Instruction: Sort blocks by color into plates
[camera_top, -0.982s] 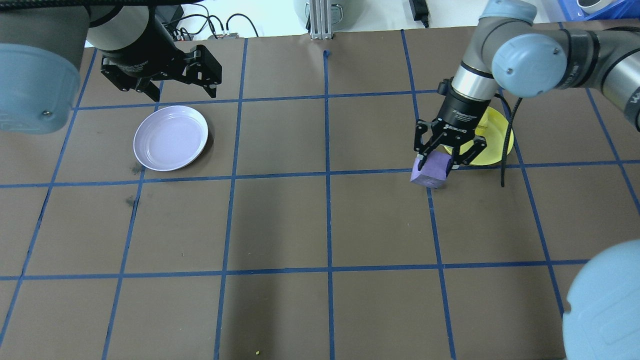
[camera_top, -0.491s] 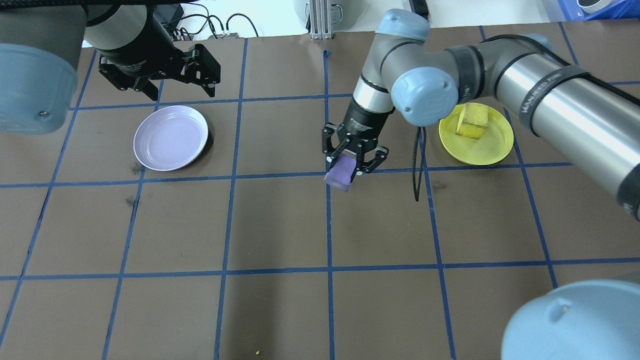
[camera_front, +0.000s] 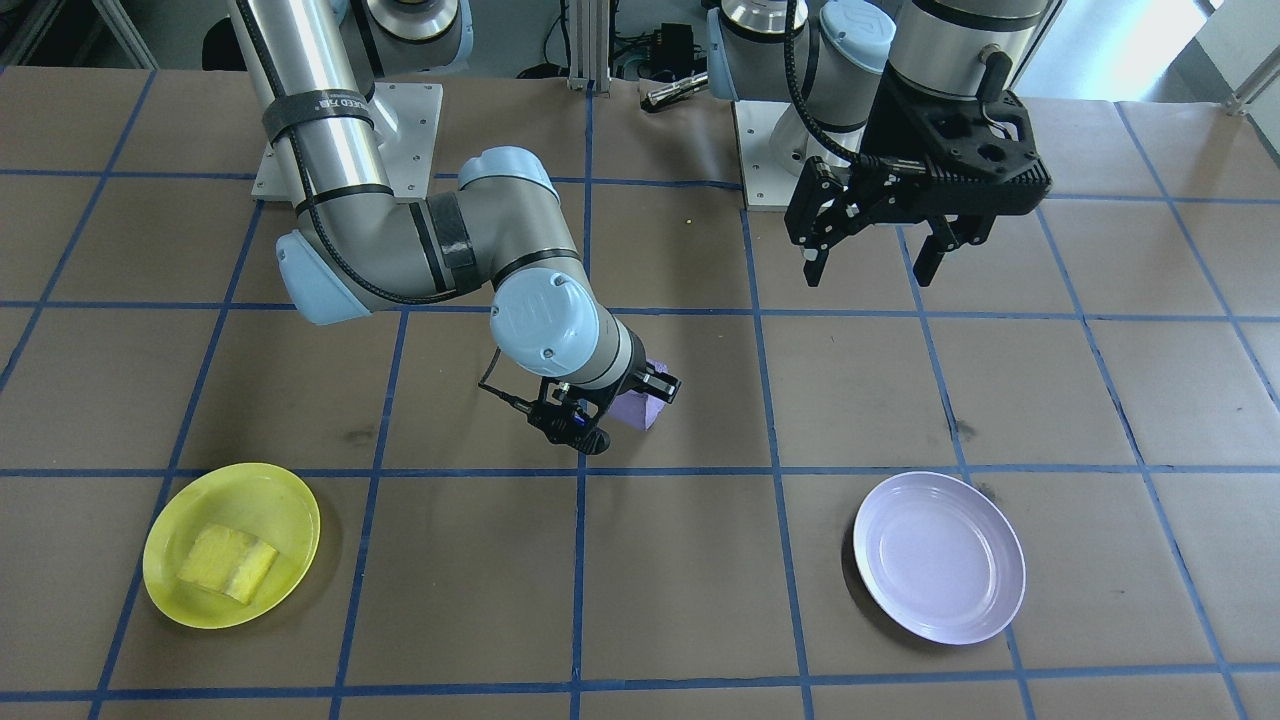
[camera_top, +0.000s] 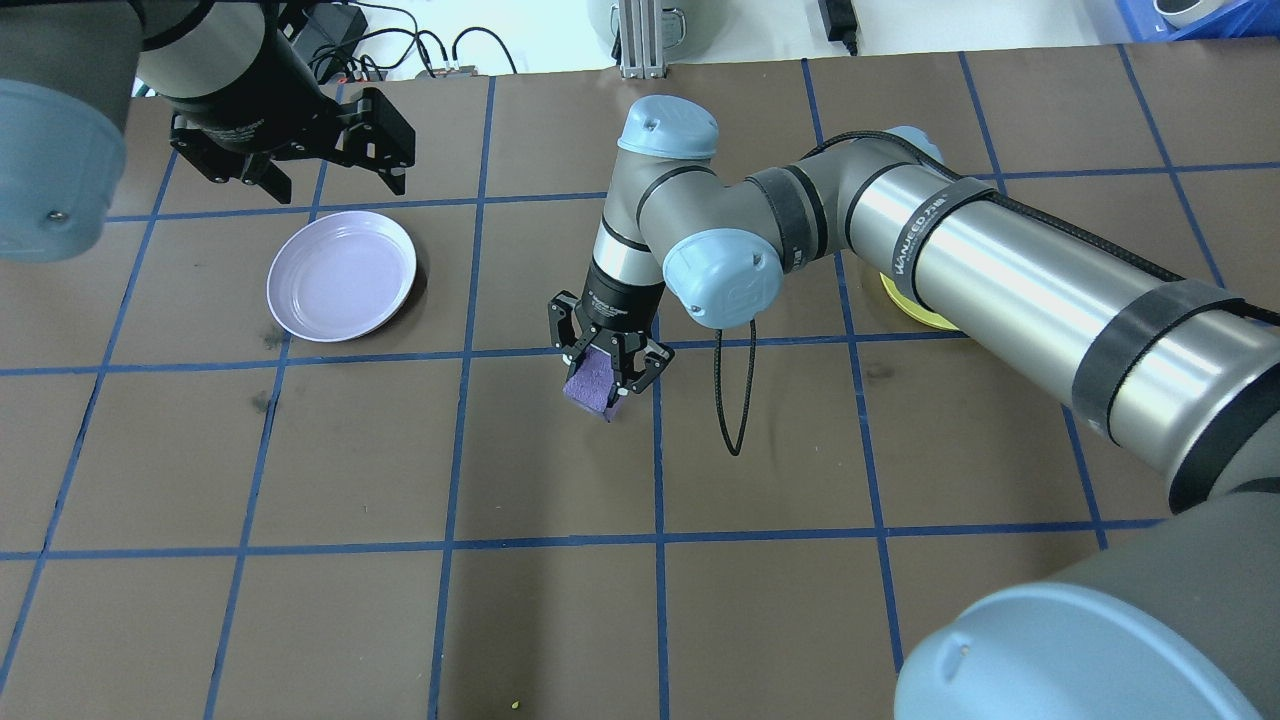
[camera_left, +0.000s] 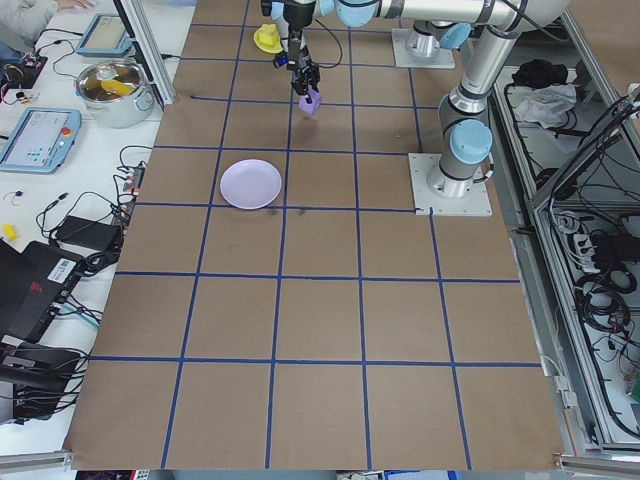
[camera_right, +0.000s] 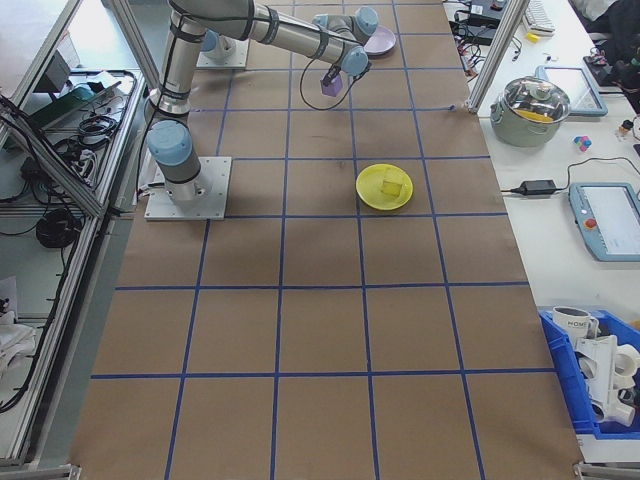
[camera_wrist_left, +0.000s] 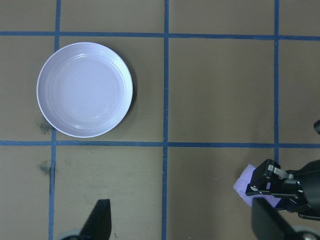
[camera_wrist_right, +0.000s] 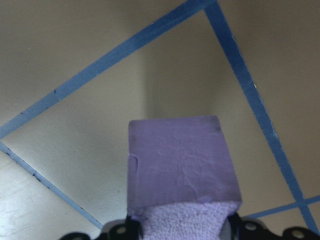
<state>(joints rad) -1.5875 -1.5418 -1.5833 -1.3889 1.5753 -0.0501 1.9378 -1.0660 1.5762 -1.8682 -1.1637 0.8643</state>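
A: Starting at the left of the overhead view, we record the left hand (camera_top: 296, 178) hanging above the desk (camera_top: 400, 620) just beyond the lavender plate (camera_top: 342, 275), fingers spread, nothing between them.

B: We confirm. The lavender plate lies flat with only its own bare surface showing; the left wrist view gives the same (camera_wrist_left: 85, 89).

A: Moving right, near the middle, we note the right hand (camera_top: 606, 362) pointing down, clenched on the purple block (camera_top: 592, 381). The block is held above the desk, near a crossing of the blue tape lines (camera_top: 657, 450).

B: In the right wrist view the purple block (camera_wrist_right: 181, 165) sits between the fingers, a smooth face towards the desk. We see it turned askew to the tape grid, corners pointing along the lines. It reads as roughly a cube, so we cannot name a long axis.

A: Farthest right, the yellow plate (camera_top: 905, 305) is mostly hidden under the right arm.

B: The front-facing view shows the yellow plate (camera_front: 270, 500) whole, the yellow block (camera_front: 228, 563) lying inside it, well apart from the purple block.
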